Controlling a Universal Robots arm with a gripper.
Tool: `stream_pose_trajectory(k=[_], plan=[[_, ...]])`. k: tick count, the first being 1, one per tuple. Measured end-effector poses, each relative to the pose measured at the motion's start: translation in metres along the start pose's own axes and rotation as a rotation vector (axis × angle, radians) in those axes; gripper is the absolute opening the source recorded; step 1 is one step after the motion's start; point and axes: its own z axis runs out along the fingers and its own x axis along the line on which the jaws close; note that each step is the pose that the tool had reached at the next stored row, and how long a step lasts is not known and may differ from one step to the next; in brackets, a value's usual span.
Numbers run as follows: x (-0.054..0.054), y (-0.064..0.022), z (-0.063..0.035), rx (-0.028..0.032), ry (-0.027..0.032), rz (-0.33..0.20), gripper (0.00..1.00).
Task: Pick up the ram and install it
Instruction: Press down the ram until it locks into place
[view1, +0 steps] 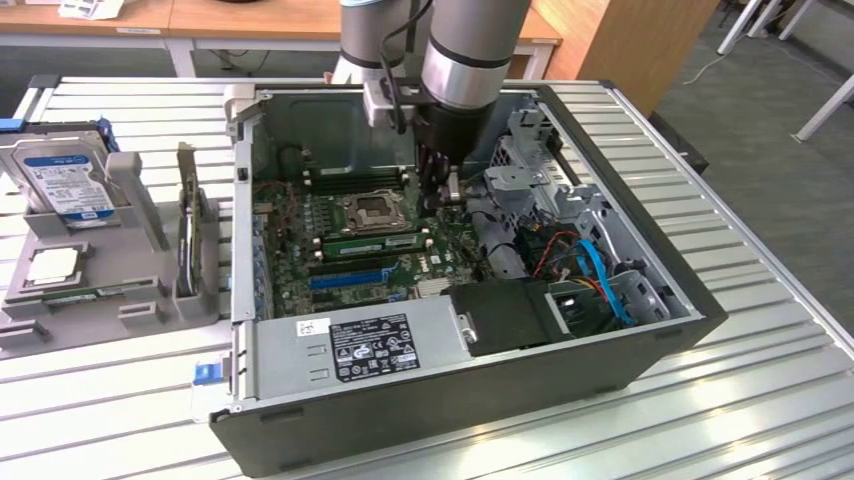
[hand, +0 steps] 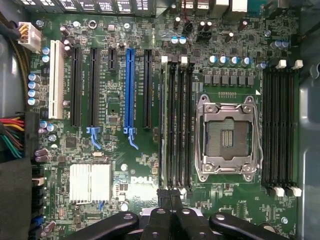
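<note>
My fingers (view1: 451, 190) are reaching down inside the open computer case (view1: 667, 300). In the exterior view their tips are merging with the dark parts behind them, so I am struggling to make out where they are ending. My arm (view1: 467, 50) is hiding the rear of the case. In the wrist view the fingers (hand: 167, 197) are being cut off by the frame edge. The 2 tips are pressing together with nothing visible between them, so they are closed and gripping nothing. They are hovering just past the end of the bank of memory slots beside the empty processor socket (hand: 230, 135). I cannot tell whether they are touching the board.

The ram (view1: 374, 243) is sitting in the slot of that bank nearest the blue expansion slot (hand: 130, 90). It is standing on edge, so in the wrist view the ram (hand: 163, 125) is appearing as a thin pale line.

The case is also holding the green motherboard (hand: 150, 145), a power supply (view1: 360, 345) with a black label, and blue cables (view1: 601, 275). On the slatted tabletop (view1: 747, 400), at the exterior view's left, a gray fixture (view1: 127, 185) is holding a hard drive (view1: 60, 180) and a square processor chip (view1: 54, 265). A thin green strip (view1: 107, 293) is also lying in it, too small for me to identify.
</note>
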Motion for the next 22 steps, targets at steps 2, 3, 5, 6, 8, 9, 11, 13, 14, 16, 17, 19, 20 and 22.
stream_pose_trajectory(k=[2,3,5,6,8,9,11,13,14,16,17,19,20,22], plan=[[0.0,0.0,0.0012,0.0,0.0,0.0,0.1],[0.0,0.0,0.0018,0.0,-0.0001,0.0,0.1],[0.0,-0.0001,0.003,0.0,-0.0001,0.0,0.1],[0.0,-0.0001,0.0036,0.0,0.0,0.0,0.1],[0.0,-0.0001,0.0048,0.0,0.0,0.0,0.1],[0.0,-0.0001,0.0054,0.0,0.0,0.0,0.1],[0.0,-0.0001,0.0066,0.0,0.0,0.0,0.1],[0.0,-0.0002,0.0077,0.0,0.0,0.0,0.1],[0.0,-0.0002,0.0083,0.0,0.0,0.0,0.1],[0.0,-0.0002,0.0096,0.0,0.0,0.0,0.1],[0.0,-0.0002,0.0102,-0.0001,0.0,0.0,0.1],[0.001,-0.0003,0.0116,0.0,0.0,0.0,0.1],[0.001,-0.0003,0.0123,0.0,0.0,0.0,0.1],[0.001,-0.0003,0.0137,0.0,0.0,0.0,0.1]])
